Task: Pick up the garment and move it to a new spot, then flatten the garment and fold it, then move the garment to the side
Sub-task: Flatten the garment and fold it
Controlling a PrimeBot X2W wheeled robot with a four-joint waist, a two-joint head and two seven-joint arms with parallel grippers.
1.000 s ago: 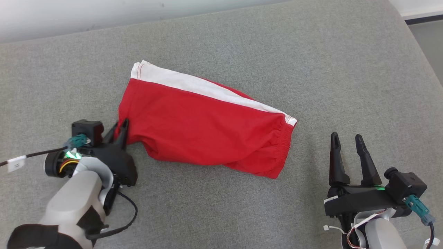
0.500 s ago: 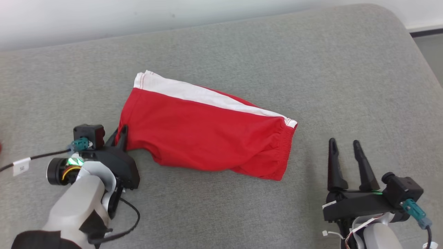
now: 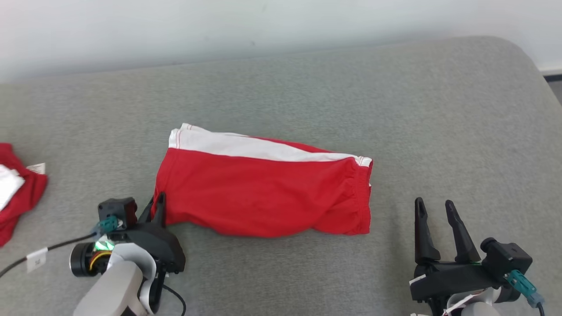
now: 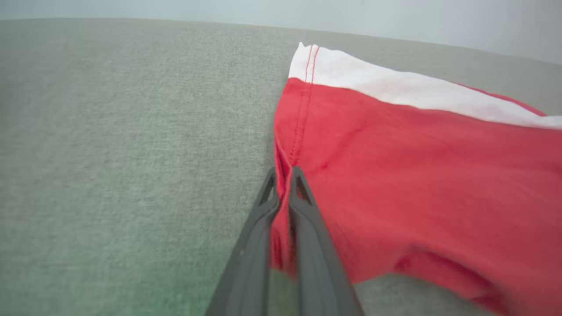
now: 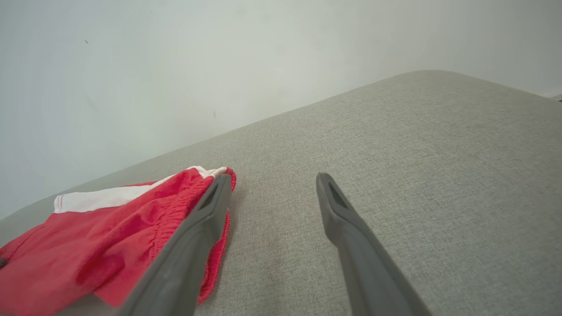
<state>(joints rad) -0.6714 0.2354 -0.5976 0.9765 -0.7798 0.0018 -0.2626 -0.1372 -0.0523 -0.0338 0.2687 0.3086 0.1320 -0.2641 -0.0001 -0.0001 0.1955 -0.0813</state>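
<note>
Red shorts. Near left, the left gripper pinches their hem corner. Near right, the right gripper, fingers spread wide, holds nothing. Beyond, the shorts lie midway on the grey cushion, apparently already folded; moving them aside seems to remain.

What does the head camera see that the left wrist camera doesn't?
Head view's extras: the open right fingers, apart from the red and white shorts, and another red garment at the left edge. Left wrist view's extras: close up, red cloth pinched between the shut left fingers, plus the hem stitching. Shared: the shorts, the grey cushion and the pale wall.
</note>
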